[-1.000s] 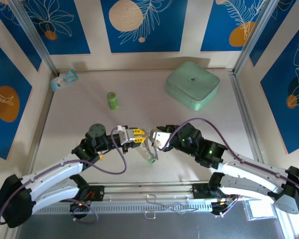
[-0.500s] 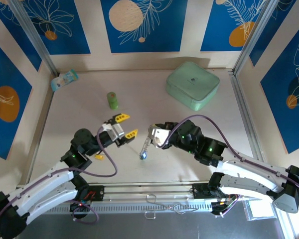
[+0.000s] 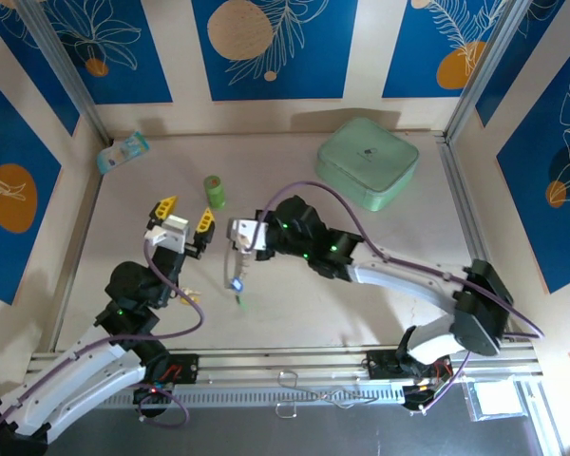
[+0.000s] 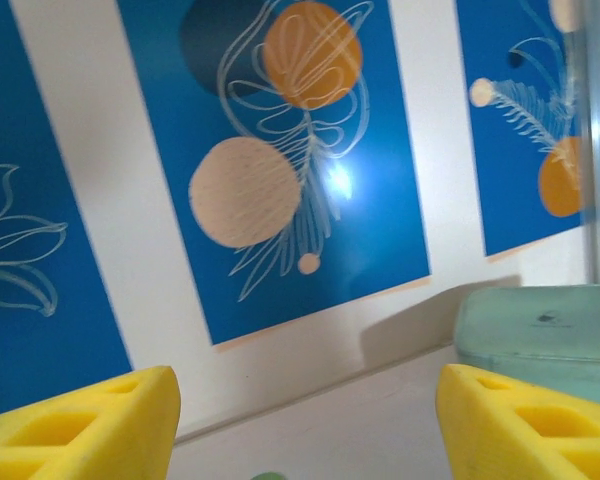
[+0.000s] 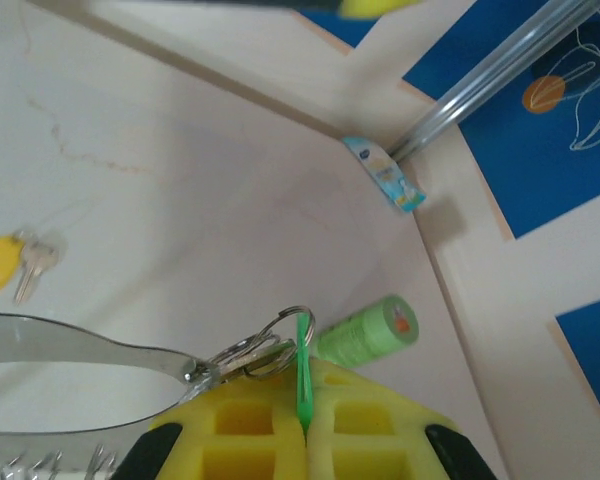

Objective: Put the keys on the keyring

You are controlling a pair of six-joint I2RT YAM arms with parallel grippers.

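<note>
Two tools are over the table [image 3: 361,266]. The left tool [image 3: 182,215] is lifted off the surface with its two yellow fingers [image 4: 90,420] spread wide and nothing between them. The right tool [image 3: 240,231] reaches in beside it, just apart. In its wrist view the two pads [image 5: 242,430] are pressed together, pinching one thin green key [image 5: 302,352] seen edge-on. The keyring [image 5: 248,352] sits at that pinch, its small silver loop standing just above the pads, with one flat silver metal piece [image 5: 80,345] running off to the left. From above, one beaded chain [image 3: 236,258] hangs down from this tool, with one blue key [image 3: 237,283] and one green bit [image 3: 243,303] at its lower end; whether they touch the table I cannot tell. One yellow key [image 5: 0,262] lies loose on the table with one bare silver key [image 5: 32,265] touching it. Farther back are one green bottle [image 3: 214,191] standing upright, one mint-green box [image 3: 367,161] and one small packet [image 3: 123,152] in the far left corner.
</note>
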